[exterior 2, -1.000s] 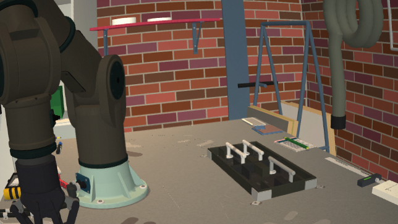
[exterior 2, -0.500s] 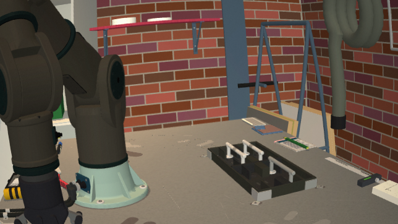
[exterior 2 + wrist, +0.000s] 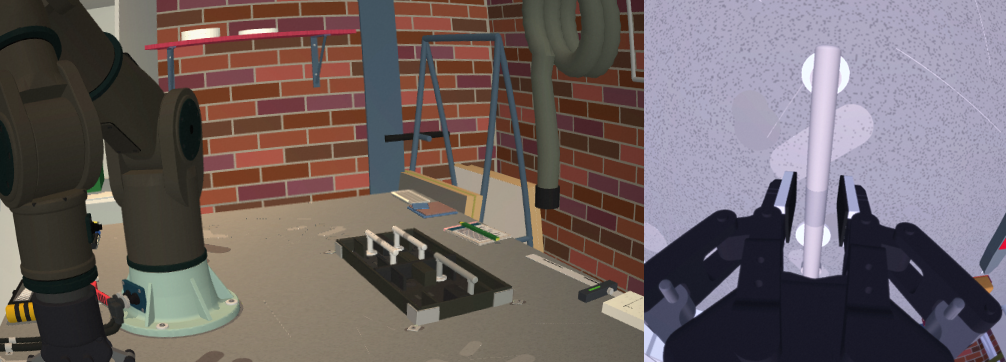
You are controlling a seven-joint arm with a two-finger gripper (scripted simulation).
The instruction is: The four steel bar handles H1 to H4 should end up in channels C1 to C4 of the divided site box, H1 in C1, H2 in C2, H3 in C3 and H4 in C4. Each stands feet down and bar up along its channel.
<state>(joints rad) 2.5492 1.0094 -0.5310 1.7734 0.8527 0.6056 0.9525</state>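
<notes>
On the floor to the right stands the dark divided site box (image 3: 424,272), and three steel bar handles stand in it feet down: two near its far end (image 3: 381,244) (image 3: 409,238) and one nearer the front (image 3: 455,270). A fourth steel handle (image 3: 822,150) stands feet down on the speckled floor at the lower left of the scene, out of the side camera's sight. My gripper (image 3: 816,204) is open, its fingers on either side of that handle's bar, holding nothing. The channel labels are not visible.
The robot's brown arm and pale green base (image 3: 175,295) fill the left side. A blue trestle (image 3: 465,135), leaning boards, notebooks (image 3: 475,232) and a level (image 3: 597,291) lie beyond and right of the box. A hose (image 3: 550,100) hangs at the right wall.
</notes>
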